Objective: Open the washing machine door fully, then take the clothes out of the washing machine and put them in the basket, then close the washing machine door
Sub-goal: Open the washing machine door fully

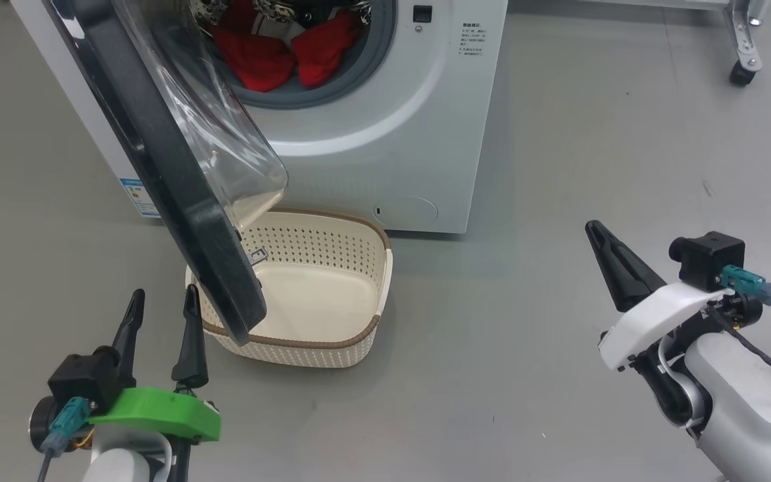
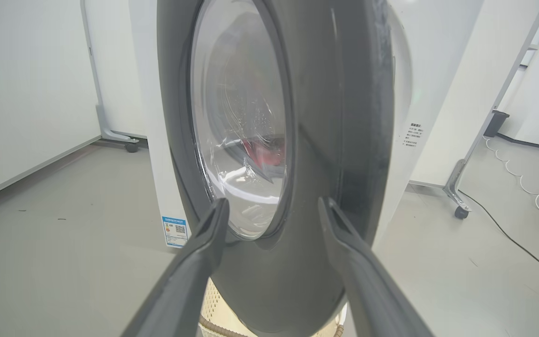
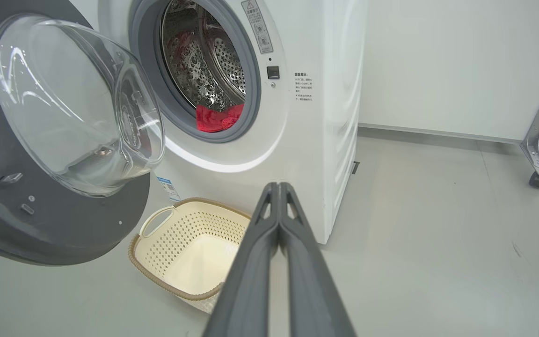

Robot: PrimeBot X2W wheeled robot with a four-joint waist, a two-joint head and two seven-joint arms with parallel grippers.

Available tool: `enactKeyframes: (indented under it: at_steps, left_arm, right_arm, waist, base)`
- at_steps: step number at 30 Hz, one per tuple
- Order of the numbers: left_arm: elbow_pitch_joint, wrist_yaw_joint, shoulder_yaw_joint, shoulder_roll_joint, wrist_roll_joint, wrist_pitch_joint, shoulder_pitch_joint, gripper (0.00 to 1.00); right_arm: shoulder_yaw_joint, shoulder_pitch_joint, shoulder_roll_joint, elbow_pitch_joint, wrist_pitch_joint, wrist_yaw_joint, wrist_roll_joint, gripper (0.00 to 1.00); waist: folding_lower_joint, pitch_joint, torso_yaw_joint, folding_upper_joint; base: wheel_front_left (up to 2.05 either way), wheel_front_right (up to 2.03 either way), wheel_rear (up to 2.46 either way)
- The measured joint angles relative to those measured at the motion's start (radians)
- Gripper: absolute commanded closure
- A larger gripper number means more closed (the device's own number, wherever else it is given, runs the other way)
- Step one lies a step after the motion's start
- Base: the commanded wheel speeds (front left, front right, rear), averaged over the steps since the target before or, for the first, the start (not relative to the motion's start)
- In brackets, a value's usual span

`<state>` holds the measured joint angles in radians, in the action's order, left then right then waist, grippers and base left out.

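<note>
Grey floor (image 1: 559,167), castered metal stand leg (image 1: 743,40) — far right, black cable (image 2: 513,239) lying loose, white wall (image 3: 438,61) behind

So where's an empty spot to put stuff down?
The floor between the basket and the right pincer is bare, and so is the basket's inside. It's crowded on the left, where the door hangs over the basket beside the left pincer.
</note>
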<state>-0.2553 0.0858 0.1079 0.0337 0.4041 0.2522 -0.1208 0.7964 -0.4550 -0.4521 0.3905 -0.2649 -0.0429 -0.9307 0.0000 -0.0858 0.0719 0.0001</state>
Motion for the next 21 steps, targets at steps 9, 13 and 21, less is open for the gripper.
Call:
enactKeyframes:
  at_steps: [9,13,21]
  left_arm:
    - [0.004,0.005,-0.021,0.0,-0.008,0.0,0.022,0.0]
    - [0.004,0.007,-0.03,0.0,-0.011,0.0,0.023,0.0]
    - [0.004,0.009,-0.04,0.0,-0.014,0.0,0.024,0.0]
  right_arm:
    - [-0.219,0.099,0.027,-0.121,0.005,-0.058,0.052,1.0]
    - [-0.285,0.152,0.039,-0.176,0.005,-0.066,0.105,1.0]
    - [-0.367,0.27,0.066,-0.227,0.005,-0.074,0.169,0.0]
  waist:
    - [0.0,0.016,-0.025,0.0]
    - [0.0,0.021,-0.036,0.0]
    - [0.0,0.026,-0.044,0.0]
  base:
    - [0.0,0.0,0.0]
    - [0.0,0.0,0.0]
    - [0.0,0.0,0.0]
